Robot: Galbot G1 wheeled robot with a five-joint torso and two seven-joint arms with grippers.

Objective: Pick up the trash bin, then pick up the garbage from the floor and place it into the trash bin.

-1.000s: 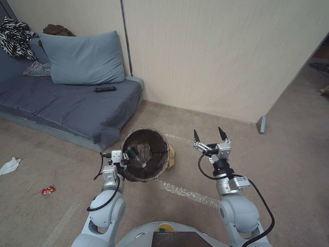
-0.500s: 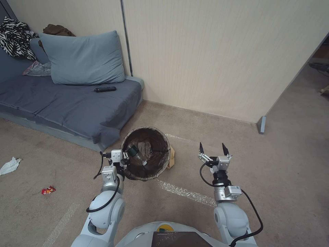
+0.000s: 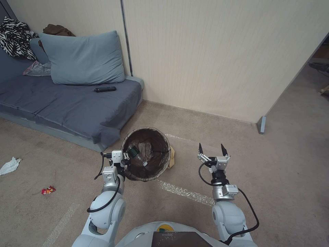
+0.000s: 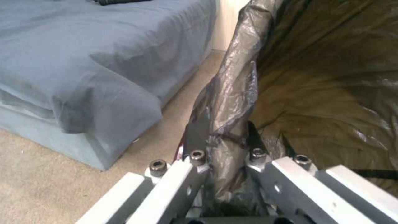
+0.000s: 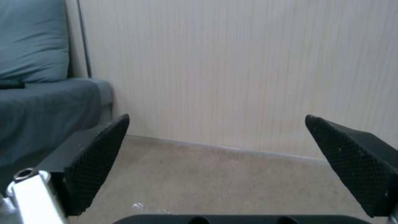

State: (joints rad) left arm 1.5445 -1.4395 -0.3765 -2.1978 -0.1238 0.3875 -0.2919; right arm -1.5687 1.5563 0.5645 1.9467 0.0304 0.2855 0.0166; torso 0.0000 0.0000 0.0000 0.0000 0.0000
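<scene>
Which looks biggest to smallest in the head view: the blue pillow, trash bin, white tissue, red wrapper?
1. Blue pillow
2. Trash bin, held up nearer the camera, so apparent size only
3. White tissue
4. Red wrapper

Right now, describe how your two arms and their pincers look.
Both arms are pale grey-white with rounded joint housings and silver cylindrical wrists, each trailed by a looping black cable. The left pincer has a white boxy body with dark bolts. The right pincer carries two pointed black fingers with a fine cross-hatched grip texture, and a small white label by its wrist.
</scene>
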